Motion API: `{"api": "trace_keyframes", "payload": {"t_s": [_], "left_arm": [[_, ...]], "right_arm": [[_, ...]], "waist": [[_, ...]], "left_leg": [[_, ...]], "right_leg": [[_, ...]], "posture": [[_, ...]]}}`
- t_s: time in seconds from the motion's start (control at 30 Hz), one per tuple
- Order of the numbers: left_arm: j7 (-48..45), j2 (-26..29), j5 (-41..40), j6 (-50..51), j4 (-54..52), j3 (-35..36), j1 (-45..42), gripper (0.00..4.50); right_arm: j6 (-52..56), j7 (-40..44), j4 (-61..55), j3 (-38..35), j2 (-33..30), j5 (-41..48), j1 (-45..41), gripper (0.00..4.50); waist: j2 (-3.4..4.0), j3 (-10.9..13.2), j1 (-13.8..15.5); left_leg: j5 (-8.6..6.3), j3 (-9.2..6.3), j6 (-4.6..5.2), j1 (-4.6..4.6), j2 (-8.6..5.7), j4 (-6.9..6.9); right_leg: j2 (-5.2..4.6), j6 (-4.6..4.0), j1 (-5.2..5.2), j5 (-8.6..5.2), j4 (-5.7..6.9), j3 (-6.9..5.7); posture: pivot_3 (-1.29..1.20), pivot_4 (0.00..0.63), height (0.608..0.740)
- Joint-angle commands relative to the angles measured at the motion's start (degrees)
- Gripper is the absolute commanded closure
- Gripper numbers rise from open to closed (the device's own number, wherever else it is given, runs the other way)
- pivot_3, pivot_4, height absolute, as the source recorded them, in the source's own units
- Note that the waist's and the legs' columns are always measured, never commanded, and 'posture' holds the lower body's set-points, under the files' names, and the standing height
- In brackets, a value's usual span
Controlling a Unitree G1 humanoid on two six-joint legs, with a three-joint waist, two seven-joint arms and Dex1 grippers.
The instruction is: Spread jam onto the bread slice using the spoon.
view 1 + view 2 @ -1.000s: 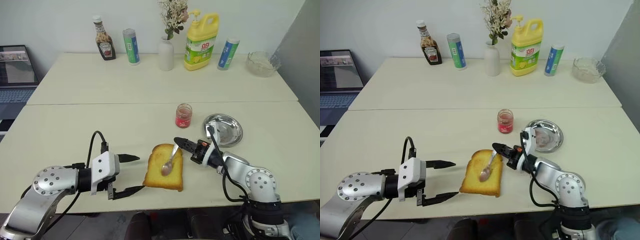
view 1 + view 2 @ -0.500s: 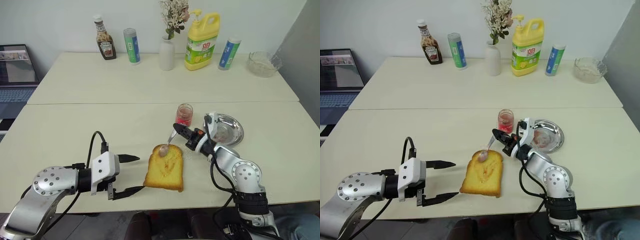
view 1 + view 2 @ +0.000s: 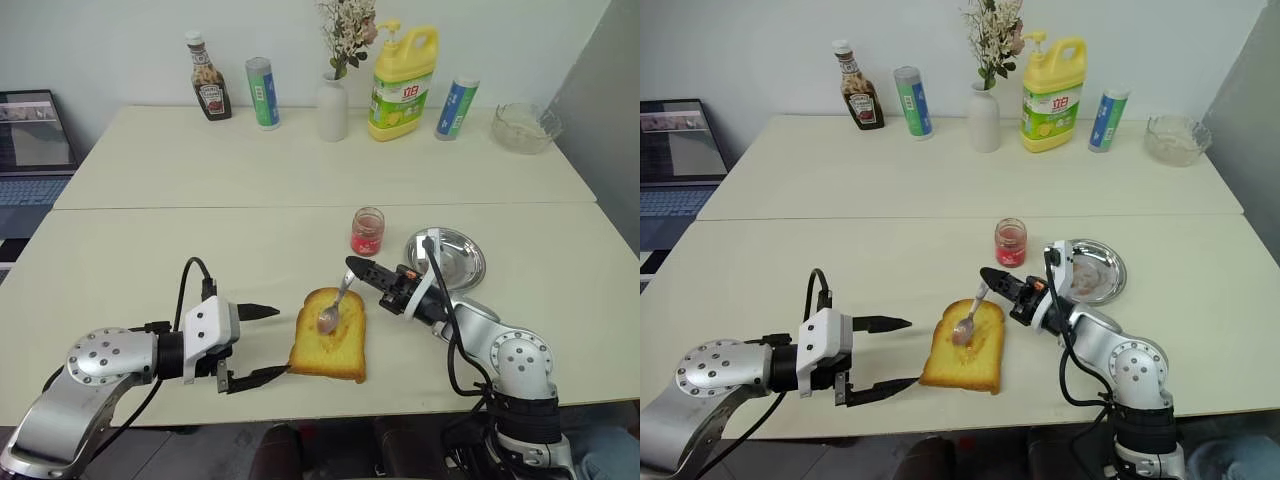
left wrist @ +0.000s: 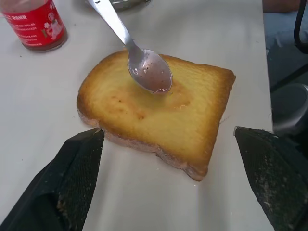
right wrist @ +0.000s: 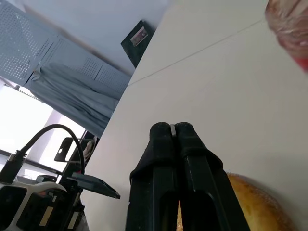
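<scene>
The bread slice (image 3: 328, 338) lies flat near the table's front edge, its top glossy in the middle. My right gripper (image 3: 352, 265) is shut on the handle of the spoon (image 3: 335, 303). The spoon slants down to the left, its bowl (image 4: 150, 72) smeared pink and resting on or just above the far half of the bread (image 4: 159, 113). The jam (image 3: 367, 231) is in an open glass jar just behind the gripper. My left gripper (image 3: 268, 343) is open to the left of the bread, its fingers (image 4: 72, 178) either side of the slice's near edge, apart from it.
A round steel dish (image 3: 446, 260) sits right of the jar. Along the back stand a ketchup bottle (image 3: 208, 90), two canisters (image 3: 263, 92), a vase (image 3: 333, 105), a yellow detergent bottle (image 3: 403, 80) and a glass bowl (image 3: 520, 127). A laptop (image 3: 35, 140) is far left.
The spoon's bowl went from the bread's middle out to its far edge and has come back onto the far half. The left gripper has stayed put.
</scene>
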Motion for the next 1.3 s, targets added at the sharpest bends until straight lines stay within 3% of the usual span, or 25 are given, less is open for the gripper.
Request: {"api": "trace_keyframes", "payload": {"t_s": [0.03, 0.2, 0.43, 0.6, 1.03, 1.3], "left_arm": [[-0.7, 0.3, -2.6, 1.0, -1.8, 0.6, -2.1, 0.0], [1.5, -1.6, -4.5, 4.2, -1.6, -1.6, -12.1, 0.0], [3.2, -6.9, -5.3, 8.1, 0.3, -7.4, -25.7, 0.0], [2.6, -12.6, -4.2, 9.5, 4.4, -13.2, -34.8, 0.0], [2.0, -19.1, 5.8, 4.5, 11.6, -23.3, -40.9, 0.0], [1.9, -20.9, 6.2, 5.5, 11.6, -23.3, -42.0, 0.0]], "right_arm": [[-2.3, -0.6, -3.7, -0.7, 0.0, 0.1, -1.3, 4.48], [-4.5, -4.0, -6.8, -5.2, -1.2, 3.5, -2.6, 4.48], [-8.3, -9.3, -9.4, -15.5, -8.9, 8.1, -3.3, 4.48], [-12.8, -10.1, -5.4, -22.6, -15.1, 3.2, 0.4, 4.48], [-24.2, -4.1, 12.5, -22.1, -12.3, -9.3, 0.0, 4.48], [-28.2, 1.7, 20.9, -21.9, -11.3, -13.1, -1.8, 4.48]], "waist": [[0.0, 0.0, 0.0], [0.0, 0.0, 0.4], [-0.02, 0.0, 0.7], [-0.04, 0.0, 1.1], [0.0, 0.0, 1.0], [0.05, 0.0, 1.1]], "left_leg": [[0.0, 0.01, 0.0, 0.0, 0.0, 0.0], [0.0, -0.01, 0.0, -0.02, -0.03, 0.04], [0.0, 0.01, 0.0, -0.08, -0.09, 0.08], [0.0, -0.02, 0.0, -0.07, -0.09, 0.08], [0.01, 0.06, 0.01, -0.03, -0.1, 0.11], [0.01, 0.06, 0.01, -0.02, -0.09, 0.09]], "right_leg": [[0.0, 0.0, 0.0, 0.0, -0.01, 0.01], [0.0, 0.02, 0.01, 0.02, 0.0, -0.01], [-0.03, 0.02, 0.04, 0.12, -0.06, 0.01], [0.0, 0.01, 0.05, 0.12, -0.04, 0.0], [0.03, 0.01, 0.06, 0.13, 0.0, 0.1], [0.03, 0.01, 0.06, 0.14, 0.0, 0.1]], "posture": [[0.0, 0.15, 0.74], [0.0, 0.15, 0.74], [0.0, 0.15, 0.74], [0.0, 0.15, 0.74], [0.0, 0.15, 0.74], [0.0, 0.15, 0.74]]}}
